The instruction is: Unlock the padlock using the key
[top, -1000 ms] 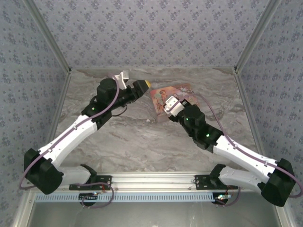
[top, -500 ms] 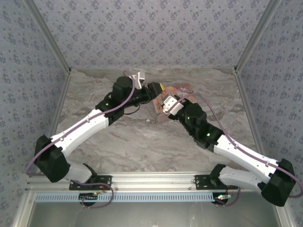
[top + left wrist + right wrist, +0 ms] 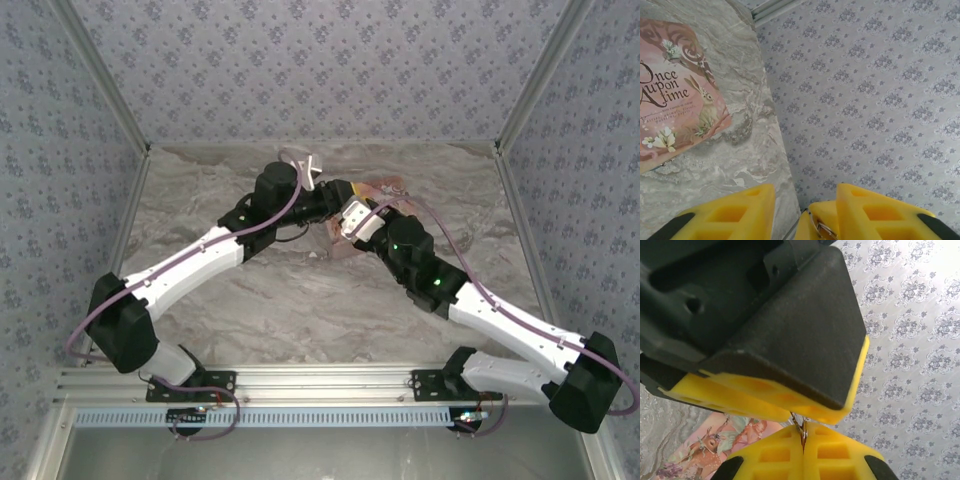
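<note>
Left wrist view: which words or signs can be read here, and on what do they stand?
"Once upon a time": large dark letters on the pink box, the title's left edge cut by the frame.
One fine line of print under that title: too small to read.

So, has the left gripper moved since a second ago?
Yes. Seen from above, the left gripper has swung right, from clear of the pink box to over its left edge.

Grey marbled table [image 3: 250, 300] across the middle of the overhead frame. A pink illustrated box [image 3: 675, 100] lies flat on it, upper centre, lettered "Once Upon a time".
</note>
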`<state>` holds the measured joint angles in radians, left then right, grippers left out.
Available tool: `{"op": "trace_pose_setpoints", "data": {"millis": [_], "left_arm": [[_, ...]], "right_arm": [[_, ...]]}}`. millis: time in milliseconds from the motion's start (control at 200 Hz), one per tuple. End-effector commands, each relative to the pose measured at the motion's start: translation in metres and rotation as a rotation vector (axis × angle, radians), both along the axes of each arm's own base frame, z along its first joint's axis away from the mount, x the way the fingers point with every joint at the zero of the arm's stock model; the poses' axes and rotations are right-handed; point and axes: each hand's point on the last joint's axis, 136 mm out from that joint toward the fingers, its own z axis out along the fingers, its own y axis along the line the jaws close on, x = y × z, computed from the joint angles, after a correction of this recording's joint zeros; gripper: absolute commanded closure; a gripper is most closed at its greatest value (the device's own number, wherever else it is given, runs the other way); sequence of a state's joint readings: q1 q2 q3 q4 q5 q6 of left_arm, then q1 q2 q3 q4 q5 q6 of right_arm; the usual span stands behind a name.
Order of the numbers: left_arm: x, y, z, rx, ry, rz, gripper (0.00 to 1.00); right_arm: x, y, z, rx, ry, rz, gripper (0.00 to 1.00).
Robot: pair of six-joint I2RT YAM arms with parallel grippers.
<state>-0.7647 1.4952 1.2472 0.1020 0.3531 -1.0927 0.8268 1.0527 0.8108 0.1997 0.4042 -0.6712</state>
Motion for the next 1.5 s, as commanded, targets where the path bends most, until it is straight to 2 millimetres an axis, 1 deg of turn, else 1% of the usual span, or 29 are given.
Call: {"op": "trace_pose_setpoints", "data": {"millis": [0,155,330,680,795,934,1054,1124,1244,1294,1384,1499], "left_arm": [[-0.003,-0.006,0.021,-0.041,-0.036,-0.023,0.67],[-0.003,-0.005,0.022,-0.037,-0.046,-0.022,0.70],[-0.002,-0.002,0.022,-0.013,-0.062,-0.010,0.75],[-0.002,0.000,0.021,0.000,-0.066,-0.001,0.92],[-0.001,0.002,0.020,0.008,-0.068,0.006,1.00],[-0.001,0.005,0.022,0.023,-0.084,0.012,1.00],[-0.004,0.008,0.028,0.042,-0.144,0.006,1.00],[-0.007,0.010,0.035,0.056,-0.221,-0.011,1.00],[-0.015,0.017,0.042,0.140,-0.381,-0.055,1.00],[-0.019,0.022,0.044,0.198,-0.452,-0.078,1.00],[-0.029,0.029,0.043,0.302,-0.573,-0.152,1.00],[-0.045,0.034,0.042,0.393,-0.703,-0.267,1.00]], "right_arm": [[0.004,-0.001,0.023,0.035,-0.044,-0.014,1.00],[0.006,-0.003,0.020,0.031,-0.033,-0.023,1.00],[0.006,-0.005,0.016,0.031,-0.018,-0.028,1.00],[0.007,-0.004,0.008,0.027,0.009,-0.028,1.00],[0.007,-0.005,0.005,0.029,0.019,-0.033,1.00],[0.006,-0.005,0.003,0.046,0.057,-0.017,1.00],[-0.002,-0.005,-0.001,0.088,0.149,0.046,0.79],[-0.008,-0.005,-0.006,0.119,0.207,0.084,0.64],[-0.020,-0.007,-0.015,0.164,0.302,0.165,0.47],[-0.025,-0.008,-0.020,0.206,0.359,0.202,0.41],[-0.035,-0.010,-0.025,0.307,0.458,0.286,0.35],[-0.044,-0.013,-0.020,0.480,0.566,0.416,0.30]]}}
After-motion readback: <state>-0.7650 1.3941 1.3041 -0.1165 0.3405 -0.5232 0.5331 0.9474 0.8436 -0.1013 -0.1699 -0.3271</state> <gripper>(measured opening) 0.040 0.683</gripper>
